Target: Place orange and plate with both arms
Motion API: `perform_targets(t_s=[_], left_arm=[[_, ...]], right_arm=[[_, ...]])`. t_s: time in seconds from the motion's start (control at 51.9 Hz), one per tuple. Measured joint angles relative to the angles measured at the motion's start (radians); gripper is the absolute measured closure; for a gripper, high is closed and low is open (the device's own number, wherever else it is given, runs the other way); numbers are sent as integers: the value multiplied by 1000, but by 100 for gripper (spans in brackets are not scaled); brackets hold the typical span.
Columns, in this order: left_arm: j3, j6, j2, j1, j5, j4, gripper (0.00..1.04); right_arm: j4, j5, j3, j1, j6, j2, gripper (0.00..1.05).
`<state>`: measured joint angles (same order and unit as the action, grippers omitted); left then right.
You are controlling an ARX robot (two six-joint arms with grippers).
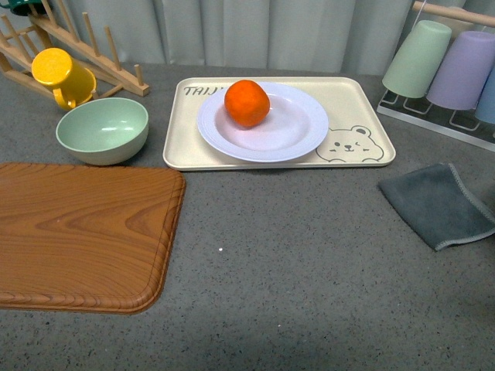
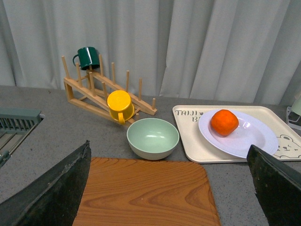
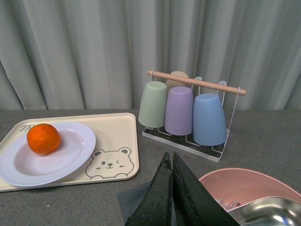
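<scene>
Upper centre of front frame: orange (image 1: 247, 103) rests on plate (image 1: 263, 122), plate on bear tray (image 1: 363, 97). Judged: both placed, arms clear. Left hand (image 2: 169, 188) wide open, empty; right hand (image 3: 171, 188) closed, empty. Next: hold clear.

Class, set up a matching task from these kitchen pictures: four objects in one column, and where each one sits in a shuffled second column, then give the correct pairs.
Objects:
1. orange
2. plate
3. yellow mug
4. grey cloth

Places:
A. on the wooden rack
B. on the plate
C. flat on the counter, at the right
D. on the bear tray

Pairs: 1-B, 2-D, 3-A, 4-C
</scene>
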<state>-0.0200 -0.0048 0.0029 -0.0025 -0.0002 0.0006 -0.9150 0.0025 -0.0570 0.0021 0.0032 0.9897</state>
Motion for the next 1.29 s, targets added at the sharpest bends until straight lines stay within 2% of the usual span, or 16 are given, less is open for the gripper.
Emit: perform_targets(t_s=[0.174,0.617,1.292], left_arm=[[0,0,0,0,0,0,6],[0,0,0,0,0,0,6],[0,0,0,0,0,0,6]], right_arm=[[153,-1,37,0,0,-191,104],[397,-1,52,0,0,-465,104],[680,-3,52,0,0,-759,104]])
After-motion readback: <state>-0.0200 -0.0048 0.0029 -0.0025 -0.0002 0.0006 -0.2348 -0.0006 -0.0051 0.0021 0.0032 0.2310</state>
